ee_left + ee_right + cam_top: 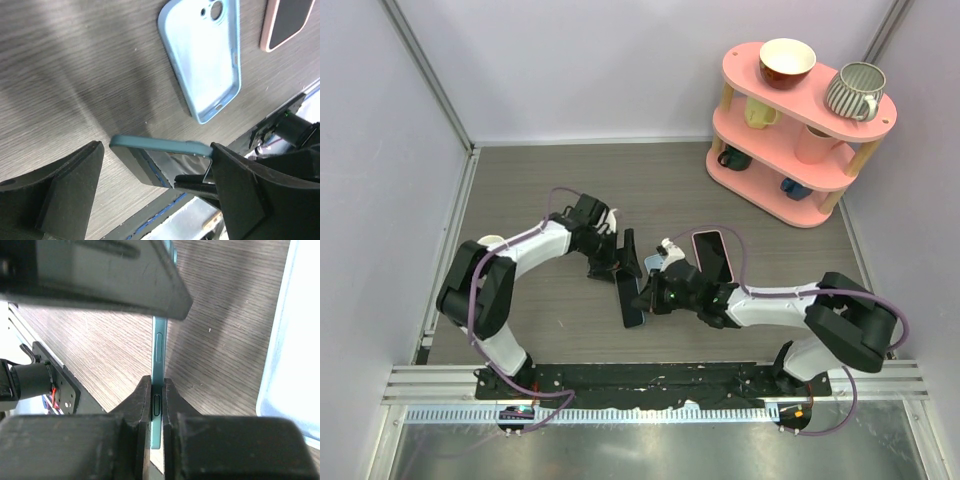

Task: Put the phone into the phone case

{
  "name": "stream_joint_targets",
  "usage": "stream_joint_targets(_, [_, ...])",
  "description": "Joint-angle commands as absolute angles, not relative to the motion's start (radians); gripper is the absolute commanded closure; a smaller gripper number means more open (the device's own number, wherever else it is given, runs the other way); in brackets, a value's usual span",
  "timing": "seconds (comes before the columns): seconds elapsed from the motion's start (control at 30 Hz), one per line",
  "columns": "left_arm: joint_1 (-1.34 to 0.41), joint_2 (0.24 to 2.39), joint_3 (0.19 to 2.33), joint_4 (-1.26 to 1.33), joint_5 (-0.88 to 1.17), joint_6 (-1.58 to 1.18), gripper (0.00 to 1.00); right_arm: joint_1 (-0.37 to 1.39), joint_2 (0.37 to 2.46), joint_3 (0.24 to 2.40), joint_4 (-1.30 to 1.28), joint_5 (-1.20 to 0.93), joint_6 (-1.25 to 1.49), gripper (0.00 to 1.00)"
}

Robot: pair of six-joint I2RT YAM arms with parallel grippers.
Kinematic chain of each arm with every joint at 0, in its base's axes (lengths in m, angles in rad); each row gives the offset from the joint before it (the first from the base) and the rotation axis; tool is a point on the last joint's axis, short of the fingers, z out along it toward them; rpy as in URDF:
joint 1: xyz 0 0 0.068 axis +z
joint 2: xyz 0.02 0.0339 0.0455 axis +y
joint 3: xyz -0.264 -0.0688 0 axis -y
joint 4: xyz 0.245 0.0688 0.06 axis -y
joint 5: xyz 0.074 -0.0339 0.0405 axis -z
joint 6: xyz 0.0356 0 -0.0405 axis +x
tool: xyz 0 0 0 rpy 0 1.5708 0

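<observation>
A teal phone is tilted screen up above the table, pinched between the fingers of my right gripper, which is shut on it. In the left wrist view the phone lies between the spread fingers of my left gripper. The right finger touches the phone's end; the left finger stands apart from it. The empty light blue phone case lies open side up on the table just beyond. In the top view the phone and both grippers meet at table centre, next to the case.
A pink-rimmed phone with a dark screen lies right of the case. A pink three-tier shelf with cups and a bowl stands at the back right. The black base rail runs along the near edge.
</observation>
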State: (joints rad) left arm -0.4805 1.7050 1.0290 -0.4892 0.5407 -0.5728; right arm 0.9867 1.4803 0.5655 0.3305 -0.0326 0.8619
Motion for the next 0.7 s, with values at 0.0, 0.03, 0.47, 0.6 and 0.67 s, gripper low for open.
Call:
stream_joint_targets(0.0, [-0.489,1.589,1.123,-0.508,0.388,-0.561,0.07,0.996,1.361,0.630,0.259,0.035,0.710,0.99])
stream_joint_targets(0.03, [-0.488,1.576,1.153,-0.515,0.358,-0.554,0.06,0.993,1.329,0.643,0.233,0.038,0.695,0.99])
stream_joint_targets(0.47, [-0.374,1.493,1.186,-0.445,0.391,-0.583,0.00,0.657,1.235,0.689,-0.070,-0.202,0.450,0.99])
stream_joint_targets(0.6, [-0.377,1.574,1.235,-0.511,0.475,-0.499,0.18,0.591,1.295,0.736,-0.101,-0.331,0.379,0.99])
stream_joint_targets(0.67, [-0.385,1.614,1.232,-0.531,0.462,-0.486,0.22,0.578,1.324,0.767,-0.155,-0.380,0.339,0.99])
